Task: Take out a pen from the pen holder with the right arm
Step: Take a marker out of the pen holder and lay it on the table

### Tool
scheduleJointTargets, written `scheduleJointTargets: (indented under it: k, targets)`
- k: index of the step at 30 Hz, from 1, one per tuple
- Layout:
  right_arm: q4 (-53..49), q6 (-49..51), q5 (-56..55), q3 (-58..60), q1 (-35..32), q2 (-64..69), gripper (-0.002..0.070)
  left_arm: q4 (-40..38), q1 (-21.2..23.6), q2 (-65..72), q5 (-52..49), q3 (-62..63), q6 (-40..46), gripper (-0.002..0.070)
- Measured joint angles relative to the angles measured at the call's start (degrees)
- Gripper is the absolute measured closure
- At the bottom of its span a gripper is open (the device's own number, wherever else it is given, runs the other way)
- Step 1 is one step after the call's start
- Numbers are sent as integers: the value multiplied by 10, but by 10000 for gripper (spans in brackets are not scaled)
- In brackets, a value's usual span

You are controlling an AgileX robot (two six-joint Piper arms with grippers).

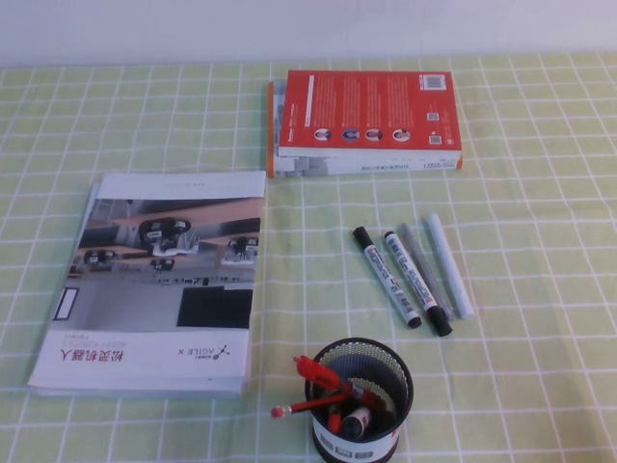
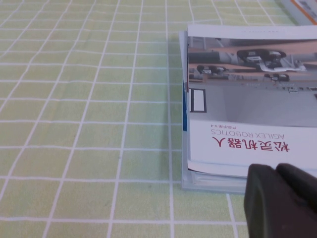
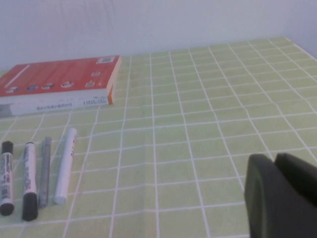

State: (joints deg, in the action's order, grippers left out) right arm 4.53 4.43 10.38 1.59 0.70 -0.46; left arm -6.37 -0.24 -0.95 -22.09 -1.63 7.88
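- Black mesh cylinder pen holder (image 1: 395, 405) stands at the desk's near edge, and its base is cut off in the high view.
- Red pens (image 1: 323, 374) lean out of it toward my left. A dark-capped one deeper inside is hard to make out.
- My right pincer (image 3: 274, 161) shows only dark fingertips. They are pressed together, pinching nothing, over bare cloth and well apart from the row of four loose markers (image 3: 29, 178).
- My left pincer (image 2: 276, 171) is also pressed together and empty, by the near edge of the stack of white-and-grey brochures (image 2: 247, 99).
- Green-and-white checked tablecloth (image 1: 521, 386) covers the desk, and a plain white wall (image 1: 289, 29) runs along the far edge.
- The holder shows only in the high view, and my pincers show only in the wrist views.
- Flat red-covered book (image 3: 59, 77) lies toward the far edge, beyond the markers.
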Motion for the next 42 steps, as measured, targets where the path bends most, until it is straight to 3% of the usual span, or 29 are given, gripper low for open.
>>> scheduleJointTargets:
  k: [14,42]
  targets:
    - [-48,0,117,0,0,0,688,0,0,0,0,0,0,680]
    - [-49,0,120,0,0,0,689,0,0,0,0,0,0,680]
